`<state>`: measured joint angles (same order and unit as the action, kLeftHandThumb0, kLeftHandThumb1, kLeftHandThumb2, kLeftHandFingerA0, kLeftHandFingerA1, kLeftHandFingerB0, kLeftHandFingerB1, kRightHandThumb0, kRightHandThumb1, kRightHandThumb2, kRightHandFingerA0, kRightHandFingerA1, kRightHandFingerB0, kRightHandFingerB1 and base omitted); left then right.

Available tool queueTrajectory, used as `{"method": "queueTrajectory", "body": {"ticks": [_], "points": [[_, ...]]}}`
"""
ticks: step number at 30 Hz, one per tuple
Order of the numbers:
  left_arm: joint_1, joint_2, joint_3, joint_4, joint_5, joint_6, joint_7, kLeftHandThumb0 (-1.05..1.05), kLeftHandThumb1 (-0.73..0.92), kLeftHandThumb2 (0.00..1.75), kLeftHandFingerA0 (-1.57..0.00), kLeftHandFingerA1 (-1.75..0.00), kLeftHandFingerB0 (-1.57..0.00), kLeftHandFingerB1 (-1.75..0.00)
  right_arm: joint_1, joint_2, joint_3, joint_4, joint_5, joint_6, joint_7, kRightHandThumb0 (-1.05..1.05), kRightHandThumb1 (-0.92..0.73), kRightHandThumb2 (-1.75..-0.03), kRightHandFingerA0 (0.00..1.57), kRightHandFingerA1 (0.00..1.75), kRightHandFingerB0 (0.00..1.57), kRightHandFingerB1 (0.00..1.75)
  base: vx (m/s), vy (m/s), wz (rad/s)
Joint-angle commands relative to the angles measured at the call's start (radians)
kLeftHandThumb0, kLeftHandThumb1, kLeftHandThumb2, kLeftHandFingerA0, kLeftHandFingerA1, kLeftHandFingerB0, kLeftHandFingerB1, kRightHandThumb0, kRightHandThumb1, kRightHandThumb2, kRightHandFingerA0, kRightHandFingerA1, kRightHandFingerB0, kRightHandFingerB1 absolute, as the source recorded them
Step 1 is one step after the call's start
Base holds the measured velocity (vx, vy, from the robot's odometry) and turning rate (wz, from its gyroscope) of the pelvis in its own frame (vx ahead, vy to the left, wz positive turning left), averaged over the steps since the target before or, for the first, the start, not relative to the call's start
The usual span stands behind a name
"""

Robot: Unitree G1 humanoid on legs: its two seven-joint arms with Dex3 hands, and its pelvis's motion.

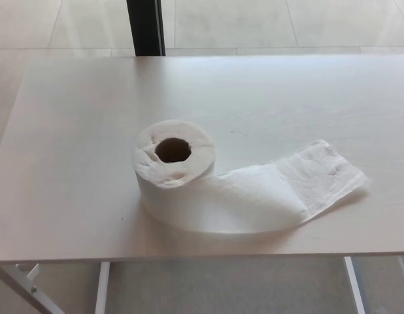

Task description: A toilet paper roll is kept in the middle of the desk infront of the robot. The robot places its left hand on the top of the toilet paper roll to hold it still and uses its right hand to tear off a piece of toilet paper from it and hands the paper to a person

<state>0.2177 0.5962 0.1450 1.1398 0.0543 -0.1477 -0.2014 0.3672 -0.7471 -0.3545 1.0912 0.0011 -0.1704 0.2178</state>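
A white toilet paper roll (174, 169) stands on its end near the middle of the pale desk (71, 131), its brown cardboard core facing up. A loose tail of paper (300, 186) runs from the roll's base to the right and lies flat on the desk, with a perforated sheet at its end. Neither of my hands shows in the head view. No person is visible.
A dark vertical post (145, 27) stands beyond the desk's far edge. The desk's near edge runs along the bottom, with white metal legs (101, 288) below it. Light tiled floor lies beyond.
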Motion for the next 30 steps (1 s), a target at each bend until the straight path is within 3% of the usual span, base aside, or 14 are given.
{"method": "queueTrajectory", "body": {"ticks": [1, 11, 12, 14, 16, 17, 19, 20, 22, 23, 24, 27, 28, 30], "points": [[0.002, 0.038, 0.021, 0.037, -0.024, -0.078, -0.09, -0.67, 0.68, 0.62, -0.3, -0.45, -0.25, -0.3, 0.001, -0.021, -0.015, 0.032, 0.036, -0.105, 0.082, -0.74, -0.45, -0.82, 0.15, 0.56, 0.03, 0.4, 0.0, 0.0, 0.0], [-0.202, 0.158, 0.279, -0.028, -0.236, 0.021, -0.147, -0.61, 0.81, 0.64, -0.47, -0.5, -0.4, -0.37, -0.097, -0.095, -0.272, -0.096, 0.255, -0.087, 0.11, -0.68, -0.48, -0.83, 0.14, 0.6, 0.05, 0.47, 0.0, 0.0, 0.0], [-0.222, 0.162, 0.304, -0.046, -0.253, 0.001, -0.162, -0.61, 0.8, 0.64, -0.47, -0.52, -0.39, -0.38, -0.109, -0.099, -0.302, -0.132, 0.279, -0.104, 0.14, -0.37, -0.44, -0.99, 0.03, 0.55, 0.0, 0.52, 0.0, 0.0, 0.0], [-0.266, 0.175, 0.347, -0.113, -0.274, 0.023, -0.168, -0.69, 0.75, 0.63, -0.47, -0.56, -0.49, -0.41, -0.125, -0.111, -0.32, -0.225, 0.247, -0.078, 0.084, -0.73, -0.49, -0.86, 0.12, 0.59, 0.04, 0.45, 0.0, 0.0, 0.0], [-0.343, 0.188, 0.374, -0.125, -0.283, 0.025, -0.177, -0.83, 0.65, 0.6, -0.55, -0.62, -0.62, -0.46, -0.182, -0.111, -0.344, -0.291, 0.242, -0.078, 0.048, -0.39, -0.37, -0.96, 0.02, 0.54, 0.0, 0.52, 0.0, 0.0, 0.0], [-0.405, 0.201, 0.384, -0.143, -0.291, 0.046, -0.186, -0.91, 0.58, 0.59, -0.7, -0.57, -0.74, -0.45, -0.215, -0.112, -0.35, -0.366, 0.226, -0.059, 0.007, -0.73, -0.64, -0.6, 0.12, 0.62, 0.08, 0.39, 0.0, 0.0, 0.0], [-0.434, 0.198, 0.397, -0.217, -0.301, 0.074, -0.187, -0.9, 0.57, 0.59, -0.73, -0.54, -0.78, -0.44, -0.24, -0.115, -0.36, -0.448, 0.217, -0.03, 0.0, -0.41, -0.33, -0.96, 0.0, 0.54, 0.0, 0.53, 0.0, 0.0, 0.0], [-0.44, 0.194, 0.4, -0.233, -0.299, 0.078, -0.185, -0.94, 0.4, 0.85, -0.74, -0.55, -0.72, -0.5, -0.245, -0.107, -0.374, -0.489, 0.23, -0.003, 0.011, -0.8, -0.5, -0.91, 0.0, 0.59, 0.0, 0.38, 0.0, 0.0, 0.0], [-0.46, 0.163, 0.408, -0.396, -0.321, 0.078, -0.166, -0.86, 0.53, 0.62, -0.71, -0.49, -0.71, -0.41, -0.287, -0.083, -0.38, -0.659, 0.245, 0.04, -0.008, -0.81, -0.5, -0.91, 0.0, 0.59, 0.01, 0.44, 0.0, 0.0, 0.0], [-0.462, 0.148, 0.406, -0.501, -0.328, 0.139, -0.137, -0.77, 0.61, 0.6, -0.65, -0.46, -0.62, -0.39, -0.295, -0.078, -0.372, -0.728, 0.227, 0.043, -0.018, -0.76, -0.67, -0.6, 0.0, 0.62, 0.06, 0.38, 0.0, 0.0, 0.0], [-0.469, 0.122, 0.412, -0.593, -0.355, 0.169, -0.12, -0.71, 0.62, 0.6, -0.6, -0.46, -0.56, -0.4, -0.319, -0.078, -0.361, -0.777, 0.227, 0.082, -0.022, -0.83, -0.53, -0.93, 0.01, 0.58, 0.0, 0.44, 0.0, 0.0, 0.0], [-0.471, 0.087, 0.39, -0.762, -0.368, 0.22, -0.093, -0.6, 0.69, 0.6, -0.44, -0.47, -0.39, -0.42, -0.344, -0.057, -0.353, -0.879, 0.262, 0.118, -0.002, -0.75, -0.5, -0.91, 0.0, 0.51, 0.05, 0.41, 0.0, 0.0, 0.0], [-0.509, 0.043, 0.327, -0.903, -0.331, 0.228, -0.038, -0.54, 0.58, 0.98, -0.31, -0.58, -0.19, -0.51, -0.38, -0.037, -0.304, -0.985, 0.293, 0.157, 0.008, -0.81, -0.5, -0.9, 0.0, 0.56, 0.03, 0.48, 0.0, 0.0, 0.0], [-0.555, 0.011, 0.269, -0.988, -0.304, 0.286, -0.013, -0.54, 0.6, 1.0, -0.33, -0.6, -0.2, -0.51, -0.404, -0.034, -0.244, -1.071, 0.256, 0.181, 0.005, -0.68, -0.46, -0.89, 0.01, 0.49, 0.04, 0.37, 0.0, 0.0, 0.0]]}}
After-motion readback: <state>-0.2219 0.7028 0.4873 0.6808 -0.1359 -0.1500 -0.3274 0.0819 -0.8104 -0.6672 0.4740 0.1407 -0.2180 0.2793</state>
